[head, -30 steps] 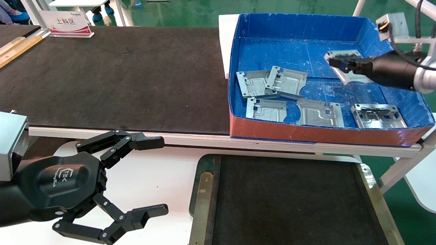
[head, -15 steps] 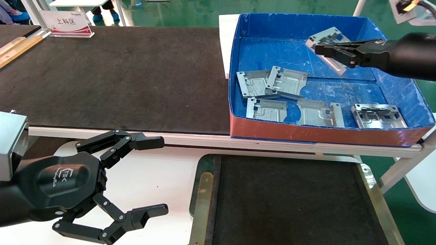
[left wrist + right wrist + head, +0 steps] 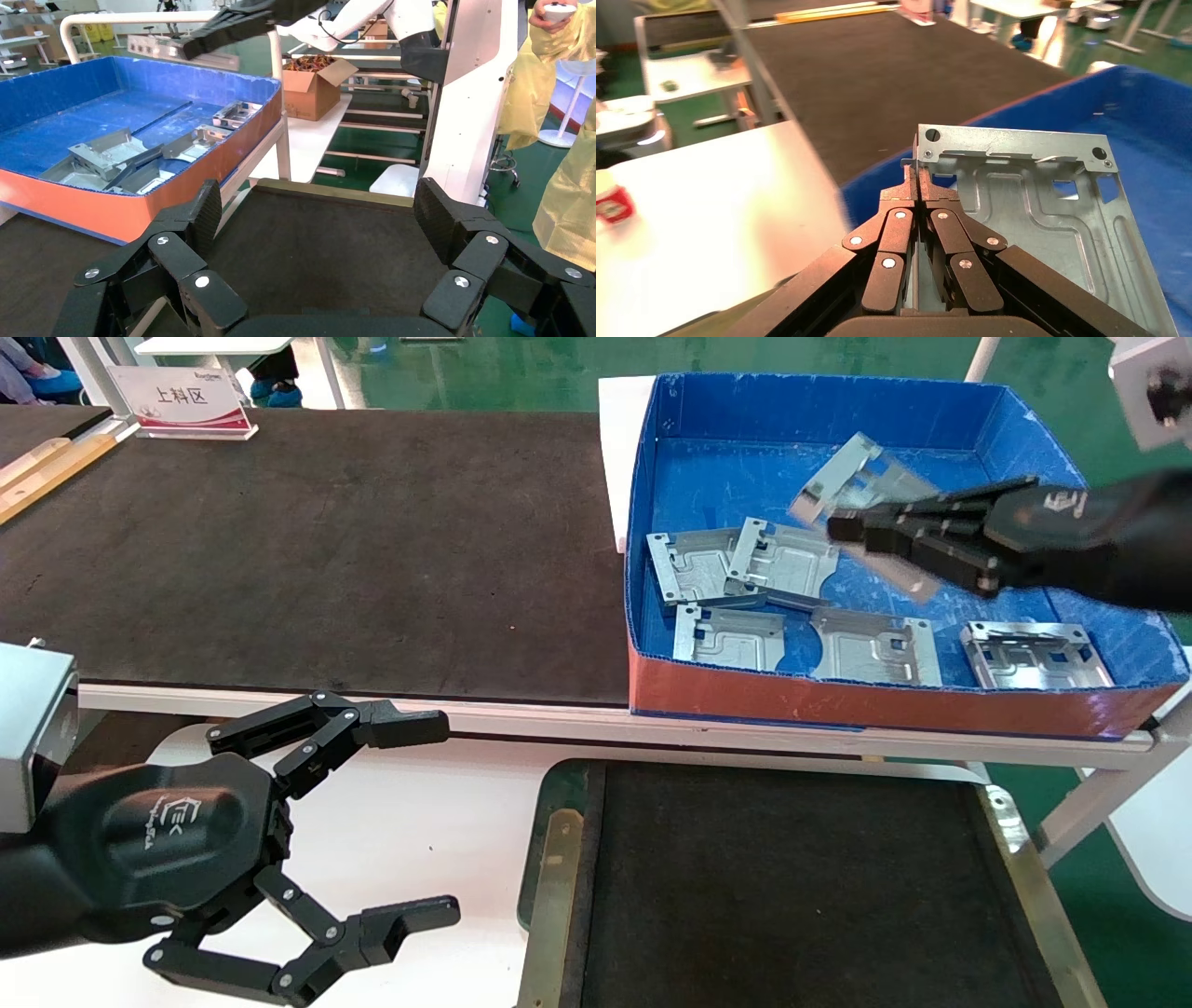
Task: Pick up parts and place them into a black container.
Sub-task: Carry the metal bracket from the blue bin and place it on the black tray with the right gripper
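Note:
My right gripper (image 3: 843,530) is shut on a silver-grey stamped metal part (image 3: 857,477) and holds it tilted in the air above the blue-walled box. In the right wrist view the jaws (image 3: 917,177) pinch the edge of that part (image 3: 1046,210). Several more parts (image 3: 745,565) lie on the box floor. The black container (image 3: 801,887) with dark green rim and brass strips sits at the near edge, its floor bare. My left gripper (image 3: 424,817) is open and empty at lower left, beside the container's left side (image 3: 316,246).
The blue-walled cardboard box (image 3: 894,705) with an orange front wall stands on the right end of the long black belt (image 3: 307,551). A white sign (image 3: 182,400) stands at the belt's far left. A white table surface (image 3: 447,822) lies under the left gripper.
My right gripper has carried the part up from the box's far right, then leftward and nearer, turning it. The left arm has not moved.

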